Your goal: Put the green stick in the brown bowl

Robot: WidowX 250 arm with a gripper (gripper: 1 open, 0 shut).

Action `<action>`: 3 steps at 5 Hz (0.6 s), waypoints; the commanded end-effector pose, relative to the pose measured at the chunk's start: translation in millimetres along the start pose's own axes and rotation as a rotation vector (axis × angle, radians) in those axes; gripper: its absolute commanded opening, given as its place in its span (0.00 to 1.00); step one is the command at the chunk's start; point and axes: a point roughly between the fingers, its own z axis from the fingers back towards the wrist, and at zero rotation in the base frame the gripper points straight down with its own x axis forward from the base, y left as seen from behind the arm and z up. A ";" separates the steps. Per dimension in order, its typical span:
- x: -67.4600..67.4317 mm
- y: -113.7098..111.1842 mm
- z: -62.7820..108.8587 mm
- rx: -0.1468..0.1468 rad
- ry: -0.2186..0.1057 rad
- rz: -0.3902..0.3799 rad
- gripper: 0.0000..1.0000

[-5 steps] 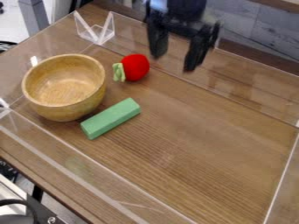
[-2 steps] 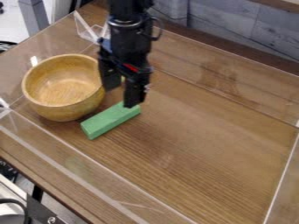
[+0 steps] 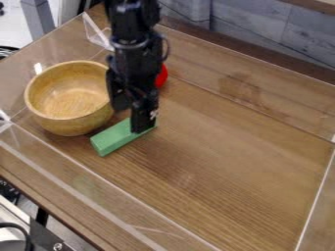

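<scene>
The green stick [image 3: 112, 140] lies flat on the wooden table, just right of the brown bowl [image 3: 69, 96]. My gripper [image 3: 131, 120] hangs straight down over the stick's upper right end, open, with one finger on each side of it. That end of the stick is hidden behind the fingers. Nothing is held. The bowl has nothing in it.
A red round toy [image 3: 161, 75] sits behind the gripper, mostly hidden by the arm. Clear plastic walls [image 3: 157, 230] fence the table on all sides, and a small clear stand [image 3: 97, 31] is at the back left.
The gripper has swung from the back right, past the red toy, and dropped down onto the stick's right end. It has stayed open throughout.
</scene>
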 end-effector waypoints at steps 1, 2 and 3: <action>-0.3 2.9 -14.1 0.013 -0.029 -0.037 1.00; 7.5 3.4 -25.9 0.012 -0.034 0.014 1.00; 14.1 4.5 -34.7 0.008 -0.035 0.048 1.00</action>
